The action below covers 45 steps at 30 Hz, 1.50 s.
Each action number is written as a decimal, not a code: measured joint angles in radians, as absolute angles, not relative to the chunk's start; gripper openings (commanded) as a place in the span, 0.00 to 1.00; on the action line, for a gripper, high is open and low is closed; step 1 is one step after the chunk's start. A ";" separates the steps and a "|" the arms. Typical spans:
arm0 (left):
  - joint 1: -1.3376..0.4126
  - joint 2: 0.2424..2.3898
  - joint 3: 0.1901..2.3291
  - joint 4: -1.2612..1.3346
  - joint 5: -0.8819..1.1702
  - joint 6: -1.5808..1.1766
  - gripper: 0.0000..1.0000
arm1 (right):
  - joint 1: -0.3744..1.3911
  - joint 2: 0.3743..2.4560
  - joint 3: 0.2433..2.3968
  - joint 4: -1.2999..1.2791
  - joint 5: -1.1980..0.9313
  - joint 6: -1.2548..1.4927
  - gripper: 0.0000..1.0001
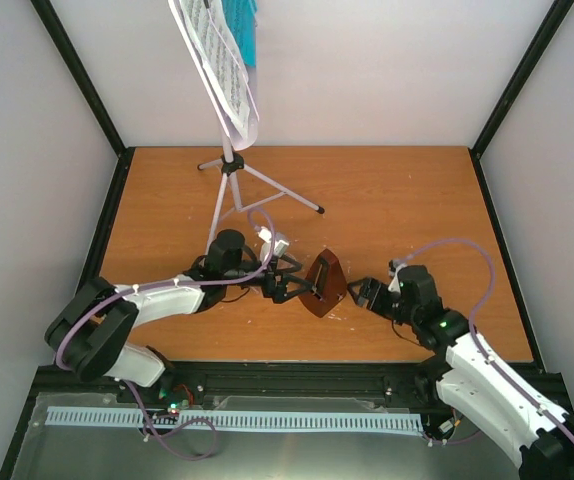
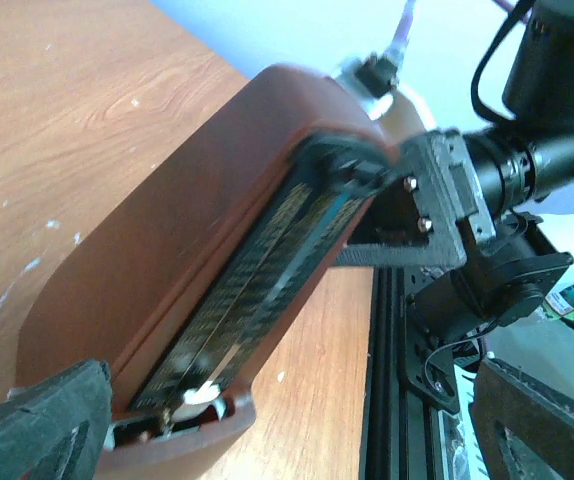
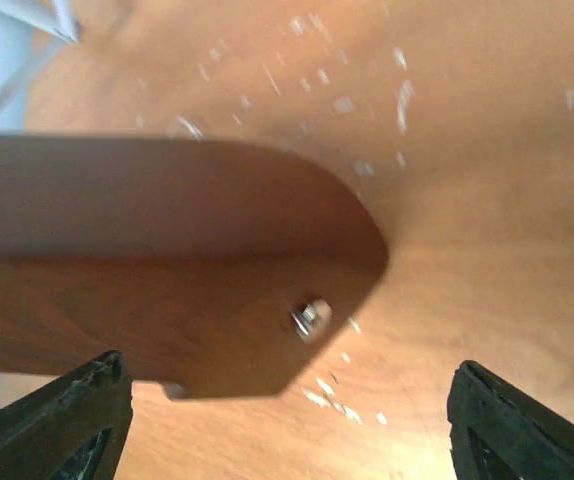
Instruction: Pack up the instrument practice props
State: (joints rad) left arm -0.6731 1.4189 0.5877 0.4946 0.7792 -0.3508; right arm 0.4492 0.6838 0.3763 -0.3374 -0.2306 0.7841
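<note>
The small brown metronome (image 1: 324,283) rests on the wooden table (image 1: 397,200) between my two grippers. Its scale face (image 2: 257,290) shows in the left wrist view, its plain brown back (image 3: 167,260) in the right wrist view. My left gripper (image 1: 285,284) is open just left of it, one finger (image 2: 37,430) beside it. My right gripper (image 1: 365,295) is open just right of it, fingers (image 3: 57,420) wide apart and touching nothing. At the back, the music stand (image 1: 229,170) carries white sheet music (image 1: 222,60) and a teal booklet (image 1: 250,30).
The stand's tripod legs (image 1: 277,190) spread across the table's back left. White walls with black frame posts (image 1: 82,80) close in the sides. A black rail (image 1: 297,375) runs along the near edge. White specks (image 3: 347,400) dot the wood.
</note>
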 measured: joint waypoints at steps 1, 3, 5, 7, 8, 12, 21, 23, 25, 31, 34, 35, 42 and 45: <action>-0.663 1.425 0.575 0.506 0.788 -0.372 0.99 | 0.449 0.684 0.336 -0.321 -0.251 0.815 0.83; -0.649 1.437 0.561 0.510 0.798 -0.402 0.99 | 0.449 0.689 0.279 -0.287 -0.283 0.863 0.83; -0.638 1.453 0.561 0.516 0.803 -0.414 0.98 | 0.449 0.699 0.258 -0.265 -0.300 0.888 0.82; -0.633 1.477 0.561 0.518 0.812 -0.422 0.98 | 0.449 0.720 0.256 -0.235 -0.313 0.902 0.80; -0.631 1.491 0.562 0.519 0.817 -0.424 0.98 | 0.449 0.729 0.256 -0.220 -0.318 0.904 0.79; -0.629 1.544 0.566 0.512 0.823 -0.423 0.98 | 0.449 0.773 0.256 -0.175 -0.331 0.907 0.75; -0.629 1.614 0.614 0.494 0.842 -0.391 0.95 | 0.449 0.867 0.273 -0.128 -0.330 0.886 0.68; -0.629 1.631 0.624 0.481 0.842 -0.376 0.95 | 0.449 0.879 0.280 -0.122 -0.327 0.878 0.67; -0.629 1.647 0.632 0.462 0.841 -0.361 0.95 | 0.449 0.889 0.287 -0.118 -0.324 0.868 0.66; -0.635 1.656 0.633 0.430 0.839 -0.332 0.95 | 0.449 0.927 0.293 -0.103 -0.322 0.834 0.63; -0.653 1.659 0.634 0.415 0.836 -0.320 0.95 | 0.449 0.949 0.302 -0.096 -0.318 0.817 0.63; -0.660 1.660 0.635 0.409 0.833 -0.318 0.95 | 0.449 0.954 0.302 -0.089 -0.313 0.809 0.63; -0.705 1.660 0.644 0.396 0.806 -0.312 0.94 | 0.447 0.990 0.303 -0.047 -0.295 0.776 0.63; -0.712 1.660 0.644 0.400 0.798 -0.315 0.94 | 0.445 1.022 0.308 -0.035 -0.283 0.752 0.64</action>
State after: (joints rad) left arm -0.7120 1.6604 0.6437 0.3996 0.7982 -0.3149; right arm 0.4446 1.0218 0.3084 -0.0349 -0.2832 0.7517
